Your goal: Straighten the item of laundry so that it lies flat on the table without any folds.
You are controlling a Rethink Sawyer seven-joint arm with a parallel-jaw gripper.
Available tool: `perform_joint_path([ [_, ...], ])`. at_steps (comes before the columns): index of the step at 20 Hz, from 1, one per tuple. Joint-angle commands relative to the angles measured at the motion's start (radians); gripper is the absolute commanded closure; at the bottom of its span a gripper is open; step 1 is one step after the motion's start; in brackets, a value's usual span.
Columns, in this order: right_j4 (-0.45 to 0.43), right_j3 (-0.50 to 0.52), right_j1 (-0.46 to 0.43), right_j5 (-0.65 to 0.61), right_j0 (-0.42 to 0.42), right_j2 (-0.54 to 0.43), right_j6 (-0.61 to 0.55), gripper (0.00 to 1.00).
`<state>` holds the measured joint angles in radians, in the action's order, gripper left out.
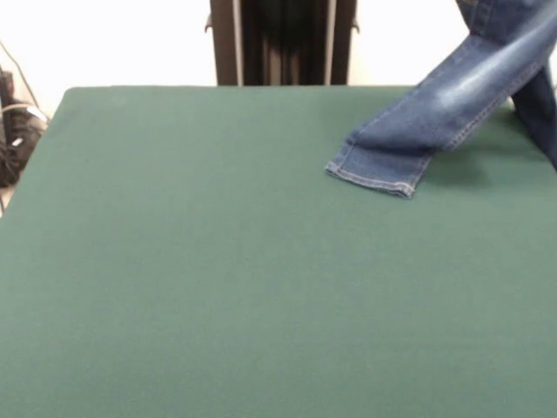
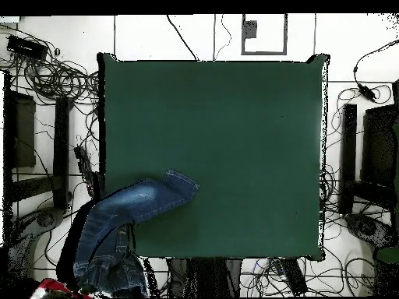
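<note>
Item: jeans (image 1: 452, 104), dark blue denim with a faded pale patch, one pair. Location: mostly off the desk (image 1: 218, 287); I see one leg slanting down from the upper right of the front view, its hem (image 1: 372, 177) resting on the green cloth not far from the middle of the desk, while the second leg (image 1: 540, 117) hangs darker behind it at the frame's edge. From overhead, that same leg (image 2: 148, 198) reaches in over the desk's edge near a corner on the robot's side, and the waist end (image 2: 109, 269) bunches beyond the desk, apparently held up by someone or something I cannot make out; a red shape (image 2: 54, 290) shows at the bottom edge beside it. Gripper: it is out of the front view and I cannot make it out from overhead, so I cannot say whether it is open or closed or holding anything. Condition: not flat, only the hem touching cloth. Risks, as I judge them: if the garment is let go from here, most of its weight sits beyond the edge, so it may slide off the desk altogether; if it drops inward, the two legs may land crossed or doubled; and a landing so near the corner may leave part of the jeans overhanging, where it cannot lie flat.
</note>
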<state>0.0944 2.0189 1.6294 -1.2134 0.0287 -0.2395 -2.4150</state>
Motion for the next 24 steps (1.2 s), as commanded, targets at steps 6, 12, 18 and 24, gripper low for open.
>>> perform_joint_path([
  [6,0.026,0.072,-0.046,0.145,-0.013,0.043,0.072,1.00],
  [12,0.083,0.109,-0.082,0.221,-0.012,0.061,0.041,1.00],
  [18,0.322,0.209,-0.114,0.300,0.014,0.097,0.066,1.00],
  [24,0.428,0.222,-0.104,0.245,0.005,0.113,0.070,1.00],
])
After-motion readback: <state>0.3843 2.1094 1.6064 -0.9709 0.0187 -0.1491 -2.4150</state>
